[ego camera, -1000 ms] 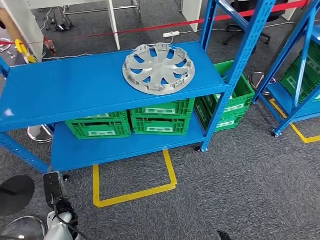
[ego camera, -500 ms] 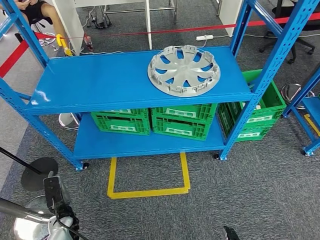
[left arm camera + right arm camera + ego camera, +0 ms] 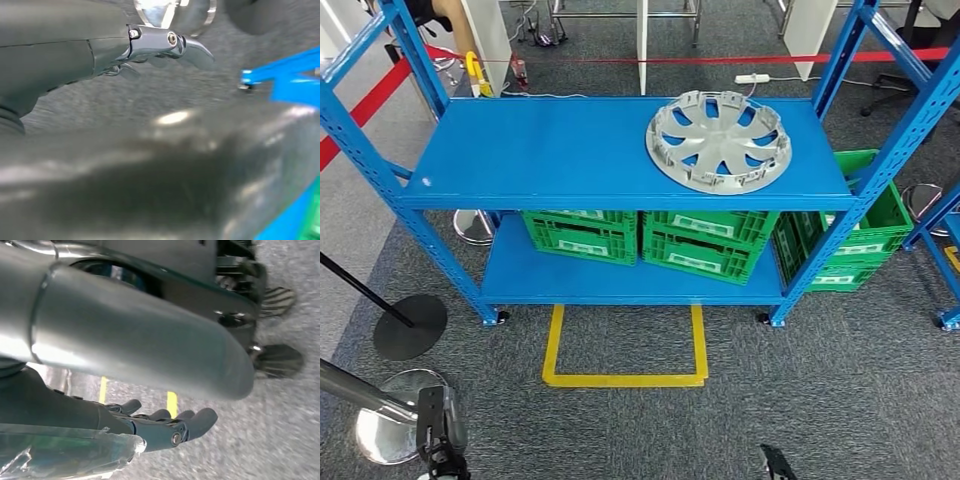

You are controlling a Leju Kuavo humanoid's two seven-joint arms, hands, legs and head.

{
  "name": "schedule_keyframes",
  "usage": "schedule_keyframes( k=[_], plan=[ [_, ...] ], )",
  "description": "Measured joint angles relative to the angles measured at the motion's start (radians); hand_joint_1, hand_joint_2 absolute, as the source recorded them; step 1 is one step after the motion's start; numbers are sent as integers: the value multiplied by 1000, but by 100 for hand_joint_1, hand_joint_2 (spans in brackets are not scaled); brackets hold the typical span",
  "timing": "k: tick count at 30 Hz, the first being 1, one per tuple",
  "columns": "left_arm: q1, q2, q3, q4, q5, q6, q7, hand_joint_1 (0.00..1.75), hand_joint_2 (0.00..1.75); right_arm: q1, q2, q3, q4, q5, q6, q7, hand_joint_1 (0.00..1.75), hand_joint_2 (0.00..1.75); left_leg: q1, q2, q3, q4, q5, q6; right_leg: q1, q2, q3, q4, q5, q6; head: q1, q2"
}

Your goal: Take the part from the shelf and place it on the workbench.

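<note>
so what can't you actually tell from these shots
- Underside of the wheel cover: head view, it lies flat on the shelf.
- Contents of the green crates under the top shelf: head view, the shelf covers them.
- Workbench: nothing here can be told as one.
- Left hand: left wrist view, blurred; fingers look extended, holding nothing.
- Right hand: right wrist view, partly behind a silver cover.

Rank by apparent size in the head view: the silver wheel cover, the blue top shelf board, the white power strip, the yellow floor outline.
1. blue top shelf board
2. yellow floor outline
3. silver wheel cover
4. white power strip, smallest, though it lies farthest from the camera.
</note>
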Motion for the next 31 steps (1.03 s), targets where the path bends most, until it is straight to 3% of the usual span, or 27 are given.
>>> schedule_keyframes(
  k=[3, 9, 12, 24, 31],
  plan=[
    [18, 12, -23, 23, -2, -34, 59, 0, 0, 30, -1, 51, 0, -35, -6, 0, 0, 0, -1, 0, -2, 0, 1, 4, -1, 1, 6, -5, 5, 9, 0, 0],
    [35, 23, -48, 43, -6, -67, 116, 0, 0, 58, -5, 101, 0, -69, -12, 0, 0, 0, -2, 0, -2, 1, 0, 6, -2, 1, 6, -7, 6, 13, 0, 0],
    [64, 44, -90, 76, -13, -121, 212, 0, 0, 100, -14, 190, 0, -128, -22, 0, 0, 0, -2, 0, -2, 1, -1, 8, -3, 1, 5, -7, 5, 19, -1, 0],
    [132, 92, -192, 152, -30, -259, 455, 0, 0, 200, -39, 397, 3, -275, -45, 0, 0, 0, 1, 1, -2, 1, 0, 7, 1, 1, 4, -6, 4, 18, -1, 0],
    [140, 103, -214, 168, -32, -276, 481, 0, 0, 212, -46, 436, 7, -294, -47, 0, 0, 0, 2, 1, -2, 1, 0, 7, 1, 1, 2, -6, 4, 18, -1, 0]
  ],
)
